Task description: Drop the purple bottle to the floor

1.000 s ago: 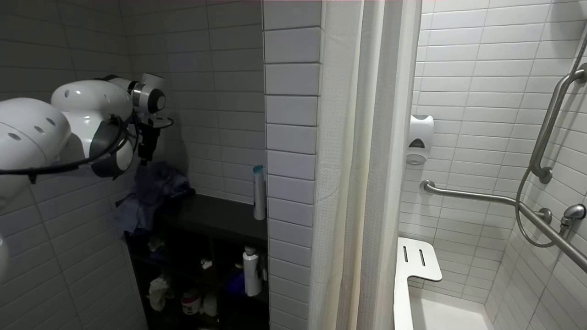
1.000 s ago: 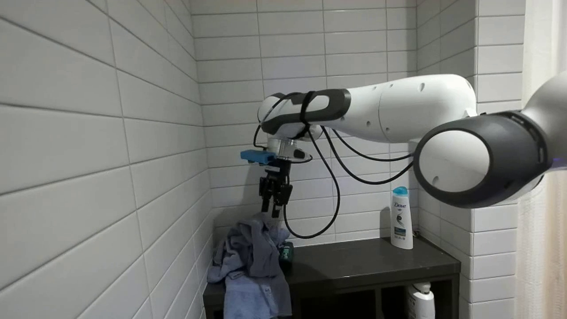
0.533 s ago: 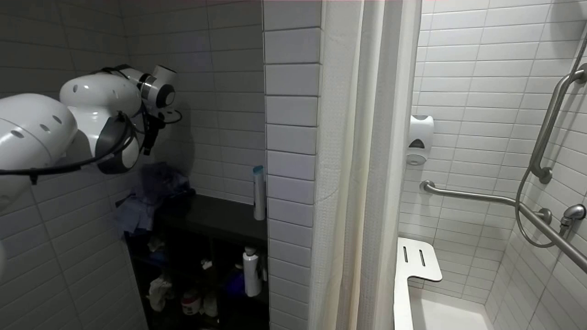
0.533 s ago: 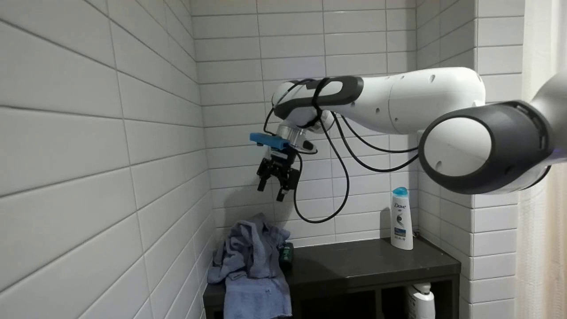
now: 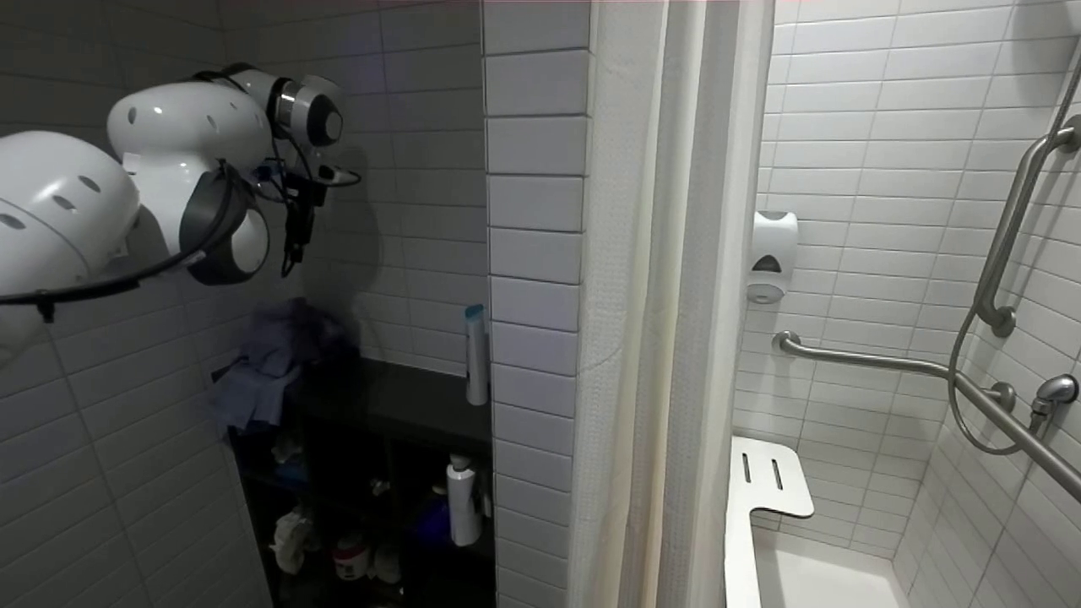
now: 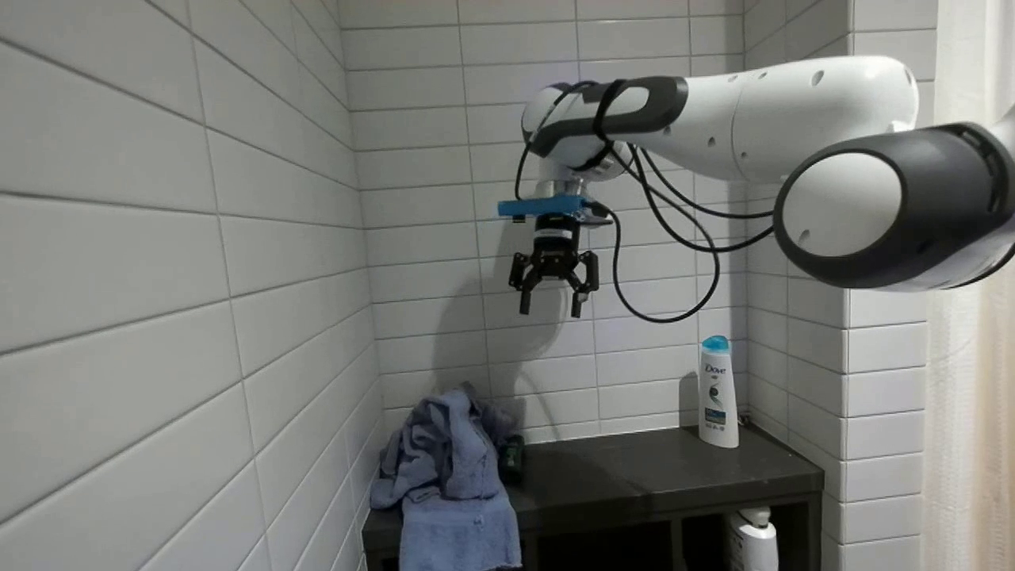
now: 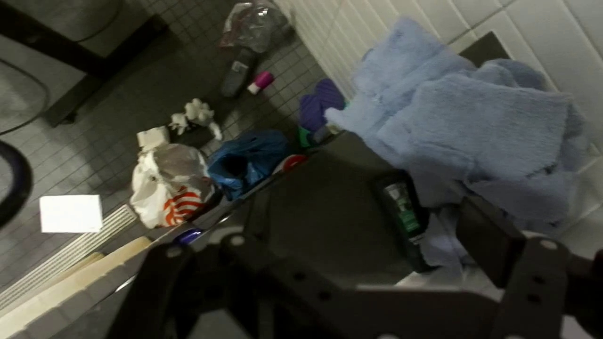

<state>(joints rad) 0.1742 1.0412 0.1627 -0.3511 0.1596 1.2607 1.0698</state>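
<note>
Purple bottle [image 7: 262, 82]: best match I've got is the magenta one w/ a pale end, lying on the floor [image 7: 113, 175] in wrist view, just beside a grey item [image 7: 234, 77] I can't ID. Clear bag [image 7: 254, 26] nr it; ribbed purple thing [image 7: 321, 104] a bit further off, kind unclear. Blue bag [image 7: 256, 155] & white bag [image 7: 167, 183] w/ red stripes sit side by side, past the shelf [image 6: 618, 464] edge.

My gripper [image 6: 550, 312] = released, jaws well apart, pointing down, up in the air off the shelf in both ext. views.

Towel [image 6: 460, 476] heaped at one end of shelf, part hanging over the front; dark bottle [image 7: 402, 212] w/ green label right up against it. Dove bottle [image 6: 718, 400] upright at opp. end, nr the wall [image 6: 809, 357]. White bottle [image 6: 755, 543] in a compartment underneath; violet thing [image 5: 434, 519] beside it in an ext. view, too dark to ID. Curtain [image 5: 659, 338] hangs past the wall.
</note>
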